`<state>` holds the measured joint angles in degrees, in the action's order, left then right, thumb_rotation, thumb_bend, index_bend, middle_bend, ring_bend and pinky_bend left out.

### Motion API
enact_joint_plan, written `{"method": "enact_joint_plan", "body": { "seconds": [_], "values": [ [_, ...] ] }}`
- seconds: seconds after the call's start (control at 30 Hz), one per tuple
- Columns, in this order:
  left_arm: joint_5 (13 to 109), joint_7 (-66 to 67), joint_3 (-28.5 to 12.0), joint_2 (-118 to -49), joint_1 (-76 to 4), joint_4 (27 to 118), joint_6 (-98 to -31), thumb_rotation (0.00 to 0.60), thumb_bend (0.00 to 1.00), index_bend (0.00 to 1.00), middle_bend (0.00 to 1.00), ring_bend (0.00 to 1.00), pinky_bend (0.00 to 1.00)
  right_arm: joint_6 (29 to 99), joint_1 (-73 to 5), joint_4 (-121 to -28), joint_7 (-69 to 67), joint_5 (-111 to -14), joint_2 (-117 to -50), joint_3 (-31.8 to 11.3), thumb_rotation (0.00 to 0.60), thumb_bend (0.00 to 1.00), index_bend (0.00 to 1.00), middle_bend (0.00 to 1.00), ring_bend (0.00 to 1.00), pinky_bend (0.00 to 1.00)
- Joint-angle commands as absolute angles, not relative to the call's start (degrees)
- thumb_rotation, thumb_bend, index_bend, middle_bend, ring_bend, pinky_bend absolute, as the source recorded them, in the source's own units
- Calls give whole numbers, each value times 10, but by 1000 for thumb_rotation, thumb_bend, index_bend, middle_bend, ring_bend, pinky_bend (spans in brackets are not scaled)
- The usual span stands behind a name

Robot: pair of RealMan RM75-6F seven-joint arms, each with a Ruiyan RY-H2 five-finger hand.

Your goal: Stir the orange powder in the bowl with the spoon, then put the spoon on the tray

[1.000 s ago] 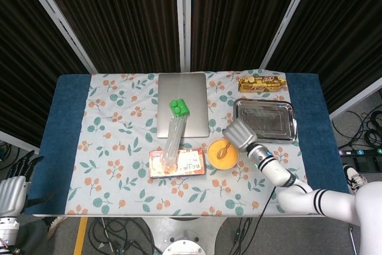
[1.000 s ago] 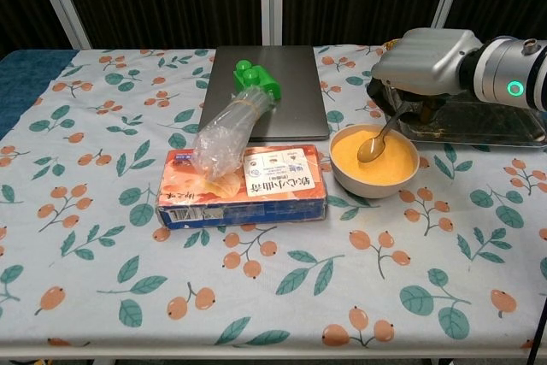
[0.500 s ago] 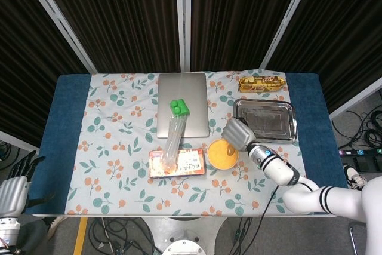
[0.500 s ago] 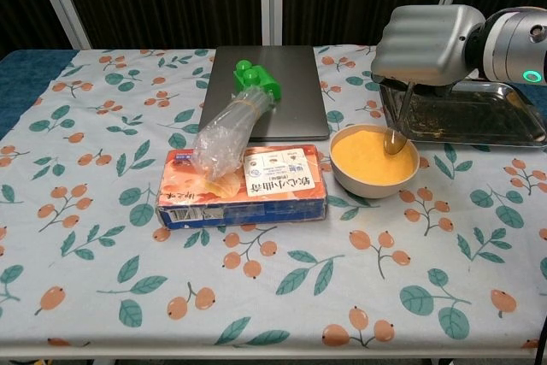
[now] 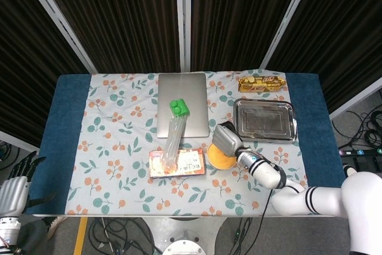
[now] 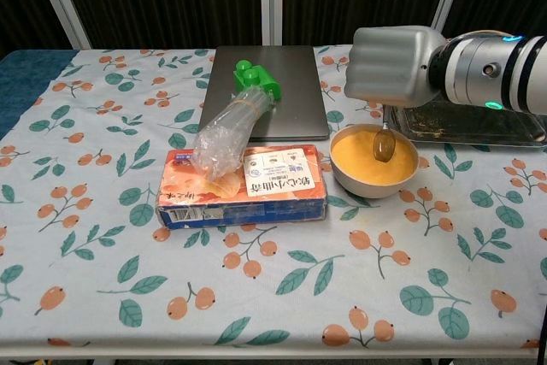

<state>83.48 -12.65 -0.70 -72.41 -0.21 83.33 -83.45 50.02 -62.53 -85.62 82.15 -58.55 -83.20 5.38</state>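
One spoon [image 6: 382, 144] below right hand [image 6: 395, 66], apparently gripped

Behind the table [image 5: 71, 106] we see dark pleated curtains [image 5: 119, 16] split by pale slanted poles [image 5: 57, 19]. A leaf-and-berry cloth [image 6: 102, 237] covers the tabletop, leaving blue strips at its left and right edges. Cables [image 5: 364, 123] trail over the dim floor past the right edge.

Over the last second, shifted leftward across the bowl [image 6: 374, 162] with the right hand [image 6: 395, 66] now directly above it, carrying the spoon [image 6: 382, 144] from a slant near the right rim to nearly upright in the orange powder [image 6: 363, 158].
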Motion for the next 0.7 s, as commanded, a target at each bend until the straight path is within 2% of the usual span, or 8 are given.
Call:
{"method": "enact_joint_plan", "body": {
  "seconds": [0.03,0.33,0.7],
  "values": [
    [834,-129,-7,-725,-2,831,-834,600,125,204,120,77,117,510,-630,-853,842,-574,-849,57,600,489,787,968,980,1000],
    [836,-135,-7,-727,-3,826,-834,600,124,204,120,77,117,539,-617,-869,818,-568,-868,53,600,503,805,976,985,1000],
    [843,-131,-6,-724,-2,830,-841,600,124,204,120,77,117,574,-595,-904,794,-578,-825,57,600,505,811,980,988,1000]
  ]
}}
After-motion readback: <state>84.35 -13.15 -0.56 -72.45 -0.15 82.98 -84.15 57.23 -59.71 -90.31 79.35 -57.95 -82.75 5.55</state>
